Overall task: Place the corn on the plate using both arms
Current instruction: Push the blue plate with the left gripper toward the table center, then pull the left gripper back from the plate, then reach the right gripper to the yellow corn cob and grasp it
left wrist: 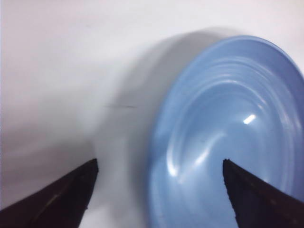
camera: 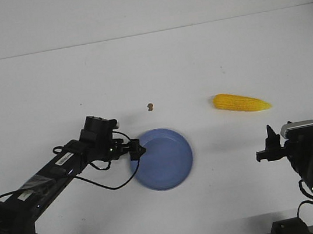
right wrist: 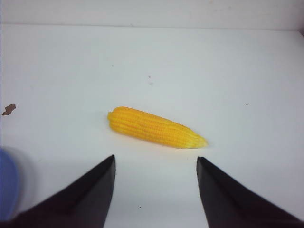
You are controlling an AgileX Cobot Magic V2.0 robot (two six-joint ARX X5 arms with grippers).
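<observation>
The yellow corn [camera: 241, 102] lies on the white table, right of centre, with its pointed end to the right. The blue plate [camera: 166, 161] sits in the middle near the front, and nothing is on it. My left gripper [camera: 137, 151] is open at the plate's left rim. In the left wrist view one of the gripper's [left wrist: 159, 164] fingers is over the table and the other over the plate [left wrist: 228, 123]. My right gripper [camera: 270, 146] is open and empty, short of the corn. The right wrist view shows the corn [right wrist: 154, 127] just beyond the gripper [right wrist: 156, 161].
A small brown speck [camera: 150, 106] lies on the table behind the plate and also shows in the right wrist view [right wrist: 8, 109]. The table's far edge meets a pale wall. The plate's edge [right wrist: 7, 183] shows in the right wrist view.
</observation>
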